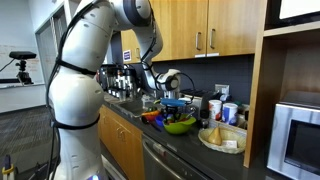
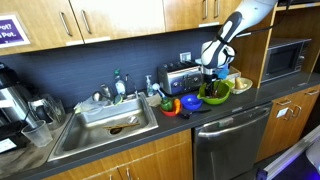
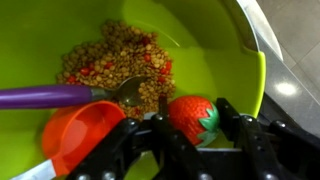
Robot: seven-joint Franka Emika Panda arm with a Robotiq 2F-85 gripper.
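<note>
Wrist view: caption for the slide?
Half-open gripper holds a toy strawberry in a green bowl of grains, beside a purple spoon and orange cup.

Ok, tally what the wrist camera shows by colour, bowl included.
Green: 1, the bowl
Purple: 1, the spoon
Orange: 1, the cup
Red: 1, the strawberry, held in the gripper
Total: 4, plus a heap of brown grains in the bowl.

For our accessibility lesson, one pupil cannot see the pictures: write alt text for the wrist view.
The gripper is half open, holding a red toy strawberry over a lime-green bowl. In the bowl lie a heap of brown lentil-like bits with red flecks, a spoon with a purple handle, and an orange cup.
</note>
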